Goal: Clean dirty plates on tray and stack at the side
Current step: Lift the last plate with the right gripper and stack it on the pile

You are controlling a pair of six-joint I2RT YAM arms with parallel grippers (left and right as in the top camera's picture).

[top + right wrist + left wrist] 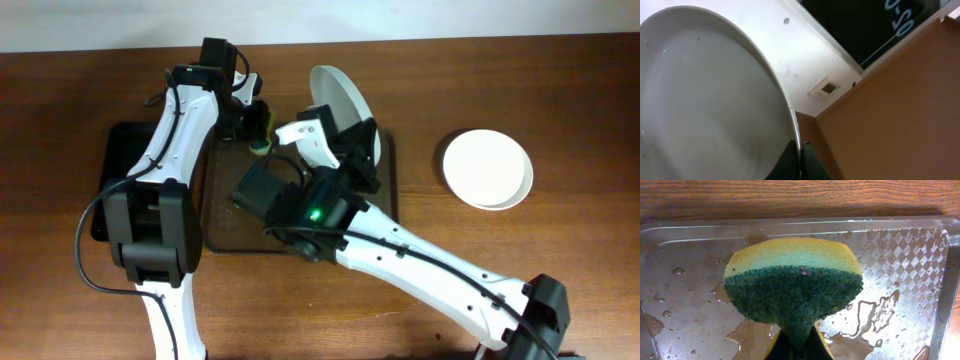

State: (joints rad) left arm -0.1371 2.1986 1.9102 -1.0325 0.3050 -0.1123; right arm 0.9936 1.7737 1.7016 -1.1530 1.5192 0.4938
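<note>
My right gripper (352, 143) is shut on the rim of a white plate (340, 100) and holds it tilted on edge above the far side of the brown tray (222, 225). In the right wrist view the fingers (801, 160) pinch the plate's rim (705, 100). My left gripper (250, 120) is shut on a yellow and green sponge (261, 128) over the tray's far left corner, just left of the held plate. In the left wrist view the sponge (792, 285) hangs over the wet tray base (900, 265). A white plate sits on the table to the right.
A narrow black tray (118, 160) lies left of the brown tray, partly under my left arm. My right arm crosses the brown tray's near side. Water drops and puddles lie on the tray base (685, 295). The table's far edge is just behind the tray.
</note>
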